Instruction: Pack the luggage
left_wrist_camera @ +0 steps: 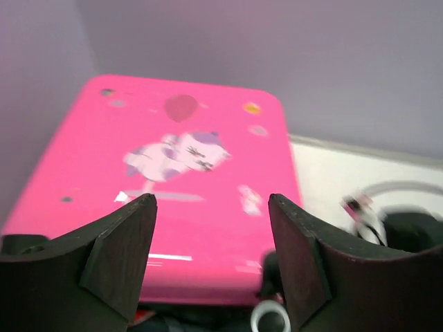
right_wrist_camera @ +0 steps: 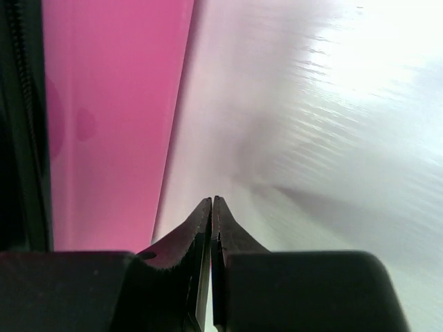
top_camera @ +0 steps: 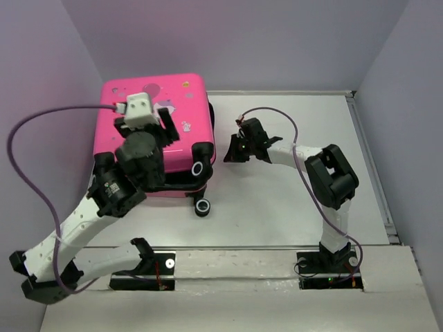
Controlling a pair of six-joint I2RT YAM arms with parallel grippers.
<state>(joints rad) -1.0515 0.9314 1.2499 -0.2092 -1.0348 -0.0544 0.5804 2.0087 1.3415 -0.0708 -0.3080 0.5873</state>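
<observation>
Lying flat and partly open at far left of the table (top_camera: 291, 200), the luggage (top_camera: 188, 114) turns its caster wheels (top_camera: 202, 207) toward the arm bases, its long axis running near to far. The left gripper (left_wrist_camera: 211, 200), nearer, hovers over the lid, fingers spread wide and empty. The right gripper (right_wrist_camera: 212, 202), pinched together on nothing, sits just beside the right edge.

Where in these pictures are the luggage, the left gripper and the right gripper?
luggage (top_camera: 188, 138), top external view, on the pink lid.
left gripper (left_wrist_camera: 211, 202), left wrist view, midway between its open fingertips.
right gripper (right_wrist_camera: 212, 202), right wrist view, where its shut fingertips meet.
</observation>
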